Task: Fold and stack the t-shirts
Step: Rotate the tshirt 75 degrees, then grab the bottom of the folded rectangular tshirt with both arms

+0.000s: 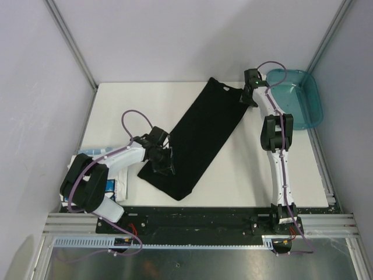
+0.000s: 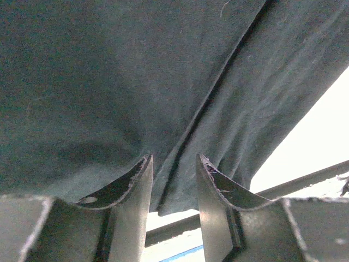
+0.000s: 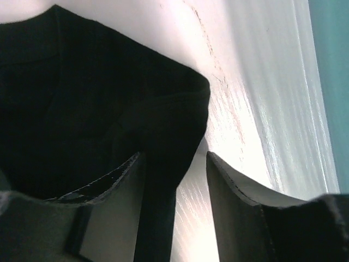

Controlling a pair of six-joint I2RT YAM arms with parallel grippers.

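Observation:
The black t-shirt (image 1: 201, 137) lies as a long narrow strip running diagonally across the white table (image 1: 145, 105). My left gripper (image 1: 164, 166) is at its near left edge. In the left wrist view the jaws (image 2: 174, 157) stand apart with the shirt's edge (image 2: 180, 109) between them. My right gripper (image 1: 247, 96) is at the shirt's far right corner. In the right wrist view the jaws (image 3: 173, 154) stand apart around a fold of black cloth (image 3: 163, 125). The white t-shirt with blue print (image 1: 114, 185) lies at the near left, mostly hidden under my left arm.
A teal plastic bin (image 1: 297, 96) stands at the far right, just beyond my right gripper; its edge also shows in the right wrist view (image 3: 330, 54). White walls enclose the table on three sides. A black rail (image 1: 204, 216) runs along the near edge.

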